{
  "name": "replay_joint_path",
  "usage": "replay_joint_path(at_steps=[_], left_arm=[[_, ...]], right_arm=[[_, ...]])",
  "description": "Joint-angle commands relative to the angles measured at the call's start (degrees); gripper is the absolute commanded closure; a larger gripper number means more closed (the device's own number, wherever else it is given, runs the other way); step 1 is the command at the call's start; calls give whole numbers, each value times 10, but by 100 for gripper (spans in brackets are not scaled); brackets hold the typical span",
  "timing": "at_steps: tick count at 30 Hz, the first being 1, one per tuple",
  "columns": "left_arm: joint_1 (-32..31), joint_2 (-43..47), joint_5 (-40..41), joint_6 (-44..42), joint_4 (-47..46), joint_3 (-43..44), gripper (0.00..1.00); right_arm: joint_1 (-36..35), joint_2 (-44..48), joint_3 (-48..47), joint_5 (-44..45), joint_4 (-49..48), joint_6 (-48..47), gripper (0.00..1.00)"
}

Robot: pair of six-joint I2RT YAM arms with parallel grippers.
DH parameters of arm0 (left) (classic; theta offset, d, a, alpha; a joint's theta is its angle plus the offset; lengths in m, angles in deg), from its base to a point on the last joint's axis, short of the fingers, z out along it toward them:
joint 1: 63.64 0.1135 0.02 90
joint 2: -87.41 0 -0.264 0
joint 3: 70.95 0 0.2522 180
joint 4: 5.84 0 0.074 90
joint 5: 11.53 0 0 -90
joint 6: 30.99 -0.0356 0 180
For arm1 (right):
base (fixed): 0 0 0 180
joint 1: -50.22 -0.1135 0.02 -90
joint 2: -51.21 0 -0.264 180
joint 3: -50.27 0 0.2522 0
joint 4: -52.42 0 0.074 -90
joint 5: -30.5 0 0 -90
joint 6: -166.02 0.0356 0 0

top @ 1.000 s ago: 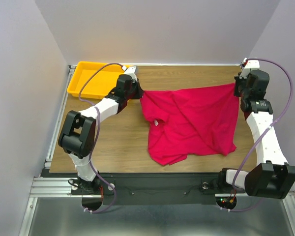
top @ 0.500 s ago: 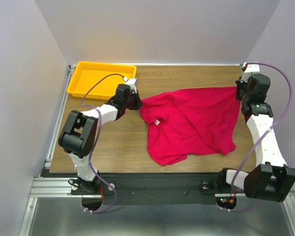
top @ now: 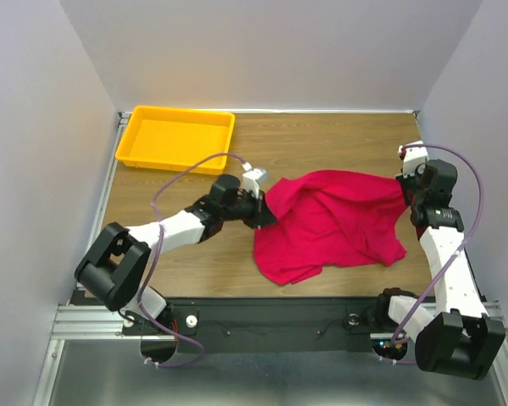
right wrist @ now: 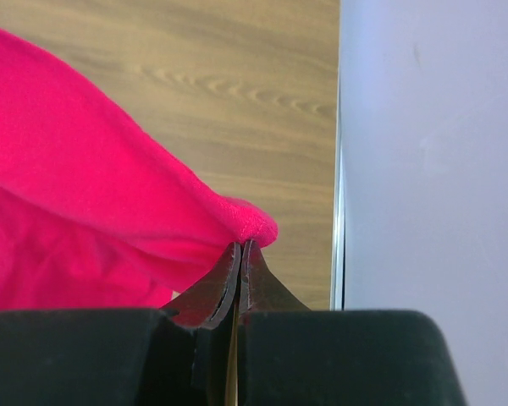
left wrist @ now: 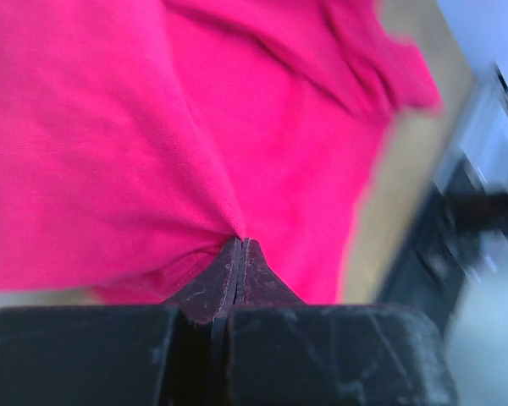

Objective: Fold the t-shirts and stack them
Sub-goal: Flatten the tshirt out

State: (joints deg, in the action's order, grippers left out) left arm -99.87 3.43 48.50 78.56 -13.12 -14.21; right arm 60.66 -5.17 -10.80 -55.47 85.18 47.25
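Observation:
One crimson-pink t-shirt lies rumpled on the right half of the wooden table, its far edge lifted and folded over toward the front. My left gripper is shut on the shirt's upper left corner; in the left wrist view the cloth bunches at the closed tips. My right gripper is shut on the upper right corner, and the right wrist view shows a fold of the t-shirt pinched at the tips. The neck label is hidden.
A yellow tray stands at the table's far left corner. The right wall rises close beside the right gripper. Bare wood shows behind the shirt and on the left half.
Both grippers have pulled the shirt's far edge toward the front. The left gripper moved right and nearer, away from the tray; the right gripper moved nearer. The shirt is narrower and more bunched.

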Motion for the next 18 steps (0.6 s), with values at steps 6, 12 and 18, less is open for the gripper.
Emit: replay_joint_path(at_steps=[6,12,18], left_arm=[[-142,-74,-30,44,13,2,94],[-161,19,174,59,55,13,54],[-124,159,323,142,60,-43,28]], right_arm=[[9,-6,13,-3,-7,-27,99],[9,-23,4,-14,-8,-18,99],[10,-36,-5,-32,-8,-7,99]])
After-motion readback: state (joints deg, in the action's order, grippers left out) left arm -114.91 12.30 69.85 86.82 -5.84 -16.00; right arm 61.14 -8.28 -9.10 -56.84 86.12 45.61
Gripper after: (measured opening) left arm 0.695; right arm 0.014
